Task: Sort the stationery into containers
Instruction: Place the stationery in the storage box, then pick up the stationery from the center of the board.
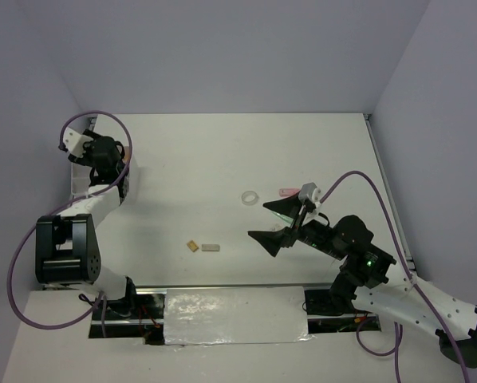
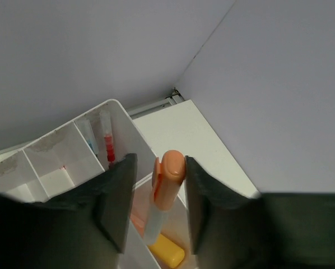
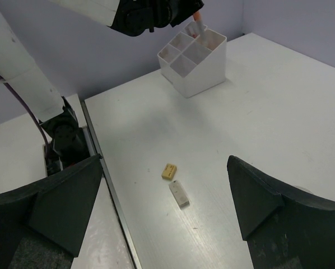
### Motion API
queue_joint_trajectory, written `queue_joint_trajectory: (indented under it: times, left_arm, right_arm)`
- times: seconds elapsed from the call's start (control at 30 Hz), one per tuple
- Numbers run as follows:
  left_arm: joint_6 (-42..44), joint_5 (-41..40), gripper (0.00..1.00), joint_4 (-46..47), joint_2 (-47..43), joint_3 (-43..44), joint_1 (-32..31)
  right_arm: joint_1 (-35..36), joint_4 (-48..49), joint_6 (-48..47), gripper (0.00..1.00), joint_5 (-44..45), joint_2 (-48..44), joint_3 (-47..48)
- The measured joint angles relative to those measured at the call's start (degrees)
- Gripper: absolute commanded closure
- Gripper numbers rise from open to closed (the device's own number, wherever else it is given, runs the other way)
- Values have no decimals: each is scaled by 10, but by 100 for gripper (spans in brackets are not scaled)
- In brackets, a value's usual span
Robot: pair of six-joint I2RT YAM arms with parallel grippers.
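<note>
My left gripper [image 2: 159,162] hangs over the white six-compartment container [image 2: 55,168]. An orange marker [image 2: 168,179] stands between its fingers, lower end down in a compartment. The cap touches the right finger and a gap shows at the left finger, so the jaws are open. A yellow item [image 2: 168,250] lies in that compartment, and a red pen [image 2: 108,147] stands in another. My right gripper [image 3: 165,162] is wide open above the table and holds nothing. Below it lie a tan eraser [image 3: 168,171] and a grey eraser [image 3: 179,194]. A tape ring [image 1: 250,196] and a pink marker [image 1: 288,191] lie mid-table.
The container [image 3: 192,67] stands at the table's far left near the wall corner. The left arm [image 1: 103,155] covers it in the top view. The two erasers [image 1: 200,246] lie close to the table's near edge, by the metal rail [image 3: 108,190].
</note>
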Motion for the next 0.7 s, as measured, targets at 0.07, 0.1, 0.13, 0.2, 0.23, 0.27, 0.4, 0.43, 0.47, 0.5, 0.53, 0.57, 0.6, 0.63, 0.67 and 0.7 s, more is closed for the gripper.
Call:
queue_joint_trajectory:
  times: [0.07,0.1,0.13,0.2,0.23,0.27,0.4,0.43,0.47,0.5,0.53,0.57,0.6,0.63,0.67,0.7]
  left_arm:
    - [-12,3,30,4,0,-1,0]
    - [-16,4,30,6,0,-2,0]
    - [-23,4,30,6,0,-2,0]
    - [-28,4,29,4,-1,-4,0]
    - [-28,4,29,2,-3,-5,0]
    - [-29,3,29,2,-4,-7,0]
    - [-30,4,27,-7,-24,-14,0]
    - [-30,7,22,-10,-32,-14,0]
    - [-28,11,18,-18,-40,-12,0]
    - [-28,17,12,-35,-49,-6,-1]
    - [-27,26,1,-58,-56,8,-3]
    - [-26,37,1,-88,-61,29,-5]
    - [-29,52,1,-111,-65,50,-7]
    - [-30,60,1,-139,-71,72,-19]
    - [-26,67,1,-172,-79,94,-35]
    - [-24,74,1,-208,-88,117,-60]
  right_arm:
    - [0,0,0,0,0,0,0]
    - [0,0,-2,0,-1,0,0]
    - [0,0,-2,0,-1,0,0]
    - [0,0,-2,0,-1,1,0]
    - [0,0,-2,0,-1,1,0]
    - [0,0,-2,0,-1,1,0]
    - [0,0,-3,0,0,1,0]
    - [0,1,-3,0,1,1,0]
    - [0,1,-2,0,4,2,0]
    - [0,2,-2,0,9,3,0]
    - [0,2,-2,0,16,5,0]
    - [0,3,1,0,29,8,0]
    - [0,3,3,0,38,11,0]
    - [0,2,8,0,57,14,0]
    - [0,1,12,0,79,15,0]
    - [-1,-1,16,0,99,15,0]
